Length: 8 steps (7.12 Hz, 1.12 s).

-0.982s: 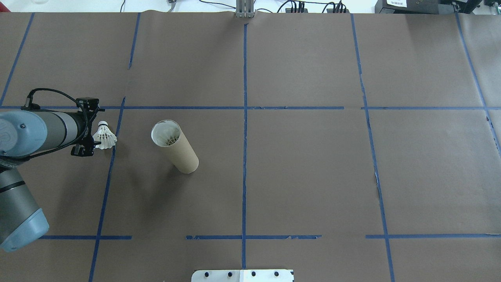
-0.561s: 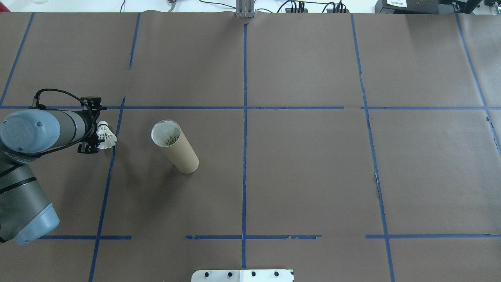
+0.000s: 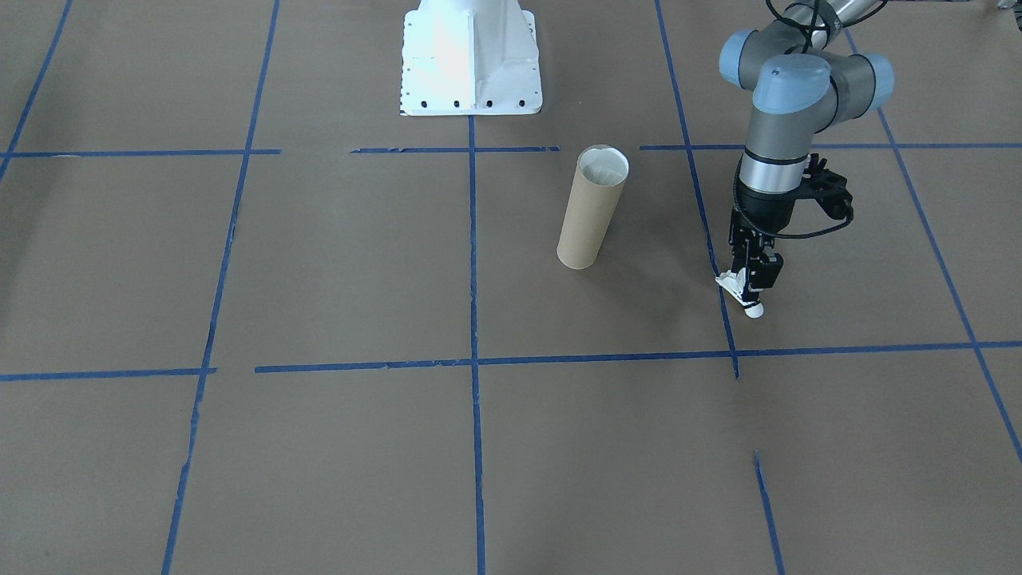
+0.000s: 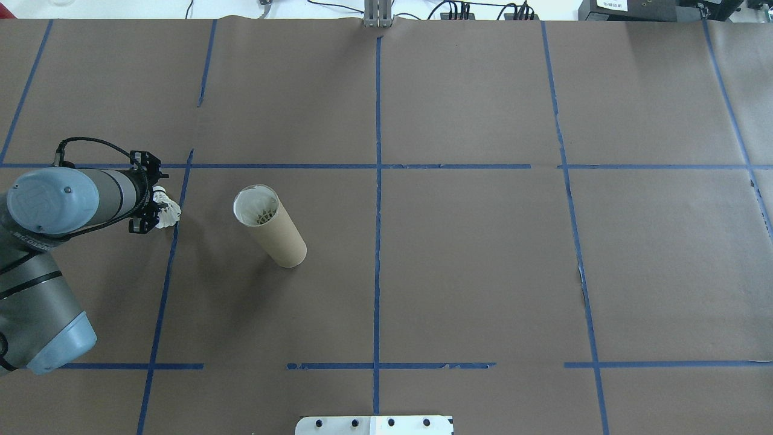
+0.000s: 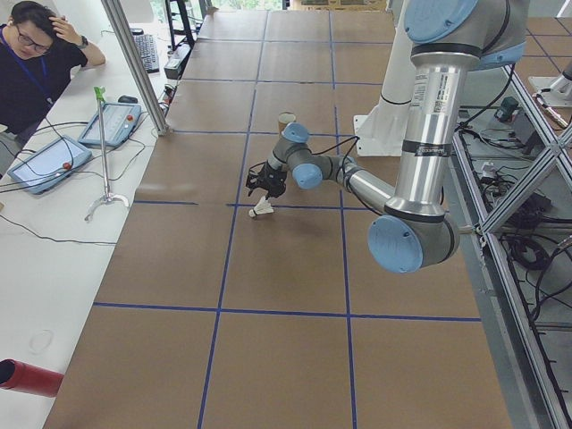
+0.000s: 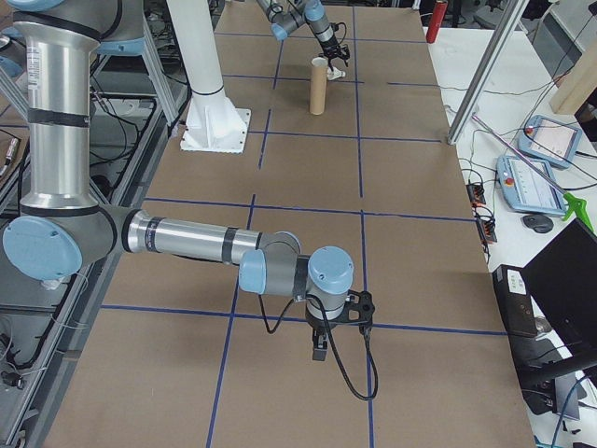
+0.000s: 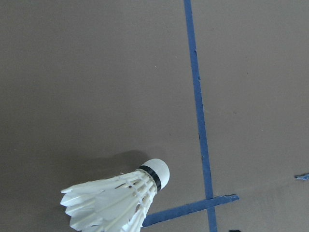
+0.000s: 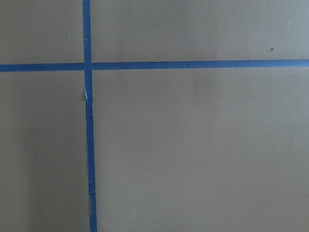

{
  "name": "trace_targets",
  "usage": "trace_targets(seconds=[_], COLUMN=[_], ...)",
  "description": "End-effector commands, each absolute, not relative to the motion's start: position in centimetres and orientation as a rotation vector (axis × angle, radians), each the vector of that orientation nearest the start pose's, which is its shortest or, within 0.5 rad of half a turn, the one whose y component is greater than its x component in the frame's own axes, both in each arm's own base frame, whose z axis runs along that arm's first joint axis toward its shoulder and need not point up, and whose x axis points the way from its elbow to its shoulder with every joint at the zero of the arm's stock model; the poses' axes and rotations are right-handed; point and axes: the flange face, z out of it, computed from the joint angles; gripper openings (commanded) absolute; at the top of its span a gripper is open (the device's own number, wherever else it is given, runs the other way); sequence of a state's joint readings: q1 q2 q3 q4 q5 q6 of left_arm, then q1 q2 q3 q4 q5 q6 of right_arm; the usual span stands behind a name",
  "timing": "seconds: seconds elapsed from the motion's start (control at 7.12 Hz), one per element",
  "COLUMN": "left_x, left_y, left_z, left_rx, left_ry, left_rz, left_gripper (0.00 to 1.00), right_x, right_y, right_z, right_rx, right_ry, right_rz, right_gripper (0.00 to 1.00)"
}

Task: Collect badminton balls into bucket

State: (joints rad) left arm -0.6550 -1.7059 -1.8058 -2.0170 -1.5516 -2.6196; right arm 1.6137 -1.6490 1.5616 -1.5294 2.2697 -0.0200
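A white shuttlecock [image 4: 169,211] lies on its side on the brown paper at the left, cork tip [image 3: 754,310] pointing away from the robot. My left gripper [image 4: 154,208] is low over it, jaws open to either side of the feather skirt [image 3: 729,281]. The left wrist view shows the shuttlecock [image 7: 116,200] on the paper beside a blue tape line, no fingers in frame. The bucket, a brown cardboard tube [image 4: 272,229], stands upright to its right, with feathers of another shuttlecock [image 4: 263,214] inside. My right gripper [image 6: 318,353] hovers over bare paper far off; I cannot tell its state.
The white robot base [image 3: 471,64] stands at the robot's edge of the table. Blue tape lines [image 4: 378,181] grid the paper. A person [image 5: 36,71] sits by tablets [image 5: 40,165] beyond the far edge. A red cylinder [image 5: 27,377] lies there too.
My left arm has come lower and a little further right, onto the shuttlecock. The shuttlecock and the tube have stayed where they were.
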Motion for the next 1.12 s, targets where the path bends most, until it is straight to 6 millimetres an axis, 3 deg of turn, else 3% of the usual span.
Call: trace_targets(seconds=[0.0, 0.28, 0.56, 0.98], left_x=[36.4, 36.3, 36.1, 34.1], left_y=[-45.0, -44.9, -44.8, -43.6], left_z=[43.8, 43.5, 42.4, 38.9], left_rx=[-0.157, -0.154, -0.108, -0.043], left_ry=[0.905, 0.909, 0.926, 0.968], left_rz=[-1.599, -1.586, -1.456, -0.944], left_gripper=[0.00, 0.00, 0.00, 0.00], right_x=[8.9, 8.9, 8.9, 8.9], right_y=[-45.0, -44.9, -44.9, -45.0], right_z=[70.1, 70.2, 70.2, 70.1], right_rx=[-0.022, -0.024, -0.024, -0.022], right_ry=[-0.699, -0.699, -0.699, -0.699], right_rz=[0.038, 0.039, 0.039, 0.038], right_gripper=[1.00, 1.00, 1.00, 1.00])
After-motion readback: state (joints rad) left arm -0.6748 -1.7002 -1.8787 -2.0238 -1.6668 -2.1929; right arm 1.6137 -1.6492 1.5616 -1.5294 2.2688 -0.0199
